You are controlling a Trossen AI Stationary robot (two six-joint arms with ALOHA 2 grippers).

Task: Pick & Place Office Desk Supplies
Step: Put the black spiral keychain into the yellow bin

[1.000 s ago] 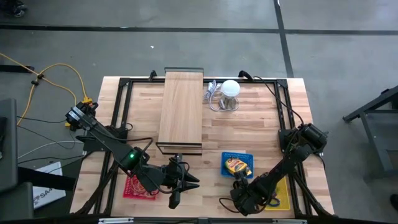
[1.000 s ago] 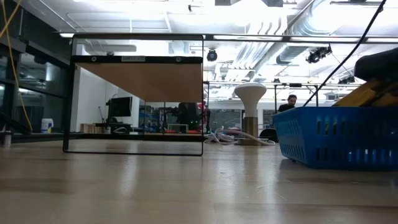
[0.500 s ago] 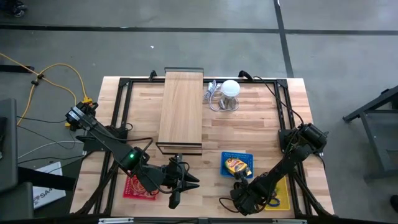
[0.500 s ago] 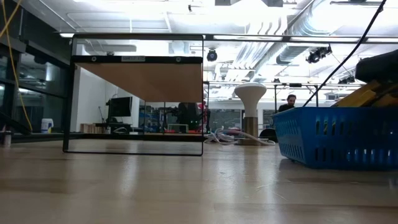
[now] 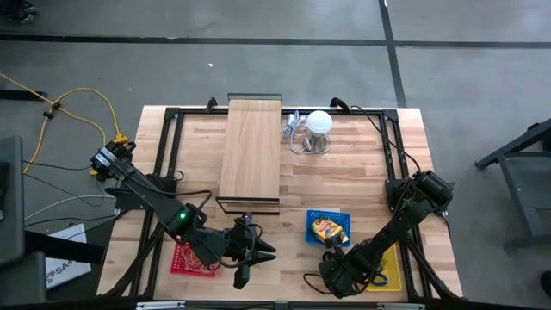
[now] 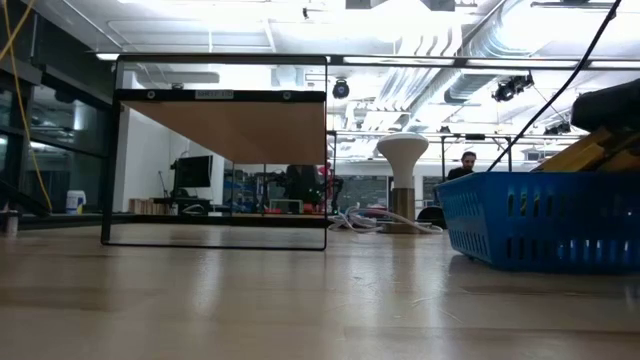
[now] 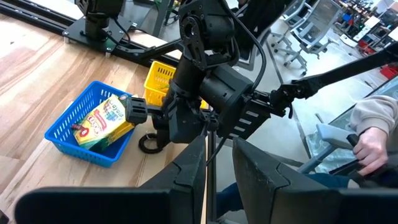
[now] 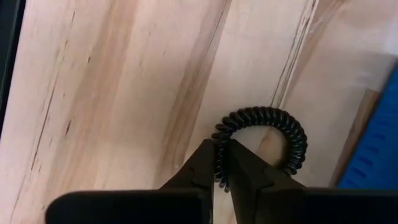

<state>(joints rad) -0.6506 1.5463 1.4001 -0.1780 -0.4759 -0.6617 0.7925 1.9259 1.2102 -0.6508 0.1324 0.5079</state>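
Right wrist view shows a black coiled loop (image 8: 264, 140) lying flat on the wooden worktop (image 8: 112, 93), with the jaws of the right gripper (image 8: 222, 165) clenched on one side of its coil. In the left wrist view the same loop (image 7: 149, 143) lies on the worktop just beside a blue basket (image 7: 68, 134), directly under the right gripper (image 7: 163, 124). That basket holds a yellow-orange printed pack (image 7: 102, 118), and a yellow basket (image 7: 160, 81) sits just behind the right arm. In the high view the right gripper (image 5: 325, 267) is low over the near edge of the worktop (image 5: 344, 172), just in front of the blue basket (image 5: 343, 218) with the printed pack (image 5: 328, 229) inside; the yellow basket (image 5: 389, 274) lies partly under the right arm. The left gripper (image 5: 258, 251) hangs near the front edge, left of the blue basket and well apart from the loop, its jaws released with a gap between them and nothing held. A red basket (image 5: 185, 258) of small items lies under the left arm. A long wooden board (image 5: 251, 148) on a black frame stands mid-worktop, with a white ball-shaped object (image 5: 319, 122) and grey cable beside its far end. A person's hand (image 7: 367, 140) and pale sleeve show past the worktop edge.
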